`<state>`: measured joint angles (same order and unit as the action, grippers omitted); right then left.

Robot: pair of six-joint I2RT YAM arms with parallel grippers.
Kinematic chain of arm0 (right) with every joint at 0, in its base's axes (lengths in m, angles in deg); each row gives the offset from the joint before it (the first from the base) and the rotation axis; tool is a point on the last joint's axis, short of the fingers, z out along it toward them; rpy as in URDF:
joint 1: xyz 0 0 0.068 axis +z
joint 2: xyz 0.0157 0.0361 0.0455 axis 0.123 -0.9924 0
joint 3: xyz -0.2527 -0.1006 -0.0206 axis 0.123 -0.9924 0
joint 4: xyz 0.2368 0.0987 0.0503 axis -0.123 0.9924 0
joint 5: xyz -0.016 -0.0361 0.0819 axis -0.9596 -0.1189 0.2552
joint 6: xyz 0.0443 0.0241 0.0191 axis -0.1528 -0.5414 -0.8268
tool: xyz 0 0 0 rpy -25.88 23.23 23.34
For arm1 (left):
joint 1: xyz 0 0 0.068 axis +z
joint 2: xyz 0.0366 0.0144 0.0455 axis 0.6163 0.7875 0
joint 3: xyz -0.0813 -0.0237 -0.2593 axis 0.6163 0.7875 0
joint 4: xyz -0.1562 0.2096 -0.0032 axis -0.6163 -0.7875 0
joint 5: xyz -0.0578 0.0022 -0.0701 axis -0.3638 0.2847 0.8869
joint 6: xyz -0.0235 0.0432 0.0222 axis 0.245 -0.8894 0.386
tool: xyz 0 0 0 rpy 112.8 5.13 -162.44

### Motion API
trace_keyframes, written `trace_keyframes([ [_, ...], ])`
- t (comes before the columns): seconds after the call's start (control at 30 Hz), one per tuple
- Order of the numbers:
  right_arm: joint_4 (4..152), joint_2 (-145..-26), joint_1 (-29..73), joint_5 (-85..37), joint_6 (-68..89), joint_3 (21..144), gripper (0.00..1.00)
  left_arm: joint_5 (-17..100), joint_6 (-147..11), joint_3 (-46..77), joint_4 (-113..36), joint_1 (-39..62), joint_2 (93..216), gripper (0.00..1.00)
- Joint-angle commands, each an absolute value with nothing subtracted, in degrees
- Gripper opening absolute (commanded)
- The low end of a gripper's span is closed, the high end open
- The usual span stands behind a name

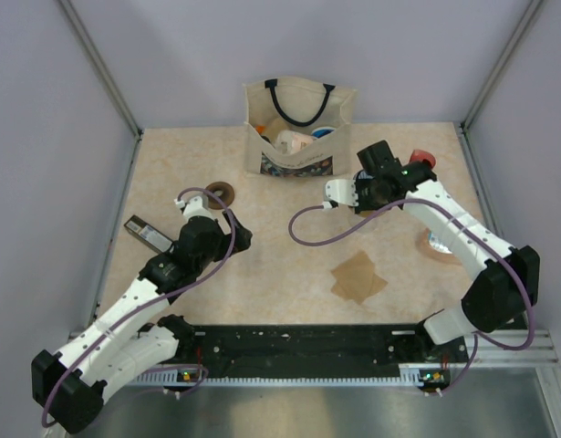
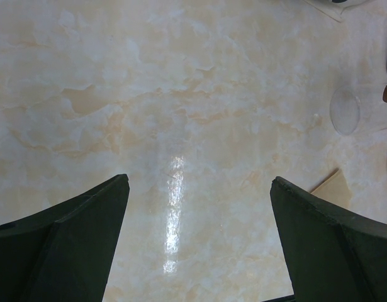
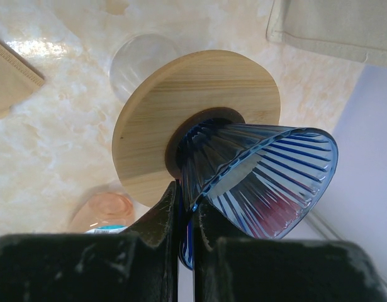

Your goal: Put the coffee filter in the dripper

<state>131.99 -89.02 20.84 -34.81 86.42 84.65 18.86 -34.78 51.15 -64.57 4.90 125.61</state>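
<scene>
beige tabletop (image 1: 262, 228), right claw (image 3: 185, 196) pinching dripper (image 3: 262, 170), coffee filter (image 1: 358, 276) flat

Robot lab cell: plain grey walls (image 1: 171, 46), metal frame posts (image 1: 99, 66), marble-look tabletop (image 1: 262, 265).

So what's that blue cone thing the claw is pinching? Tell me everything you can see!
It is the dripper, a see-through blue funnel with ribs running down its wall, glassy or plastic looking. A flat round wooden ring sits around its narrow end. It is tilted a little, up off the table. The right claw is shut on its rim, one finger inside, one outside. No paper is inside.
</scene>
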Motion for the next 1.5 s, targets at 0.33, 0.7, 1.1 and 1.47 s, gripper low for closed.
trace_keyframes([
  [0.33,134.0,-93.15,21.59,-29.32,81.6,81.1,0.0,17.94,-35.48,49.52,-64.44,4.74,125.28,0.99],
  [0.7,136.02,-96.31,21.68,-26.48,80.91,80.83,0.0,17.32,-35.74,49.0,-65.06,4.74,125.01,0.99],
  [1.1,139.62,-96.58,21.77,-30.61,83.63,92.07,0.1,18.2,-36.09,48.91,-63.74,4.83,125.71,0.99],
  [1.47,139.89,-96.67,21.68,-30.44,84.16,96.29,0.4,19.17,-36.62,48.03,-63.74,4.83,124.75,0.99],
])
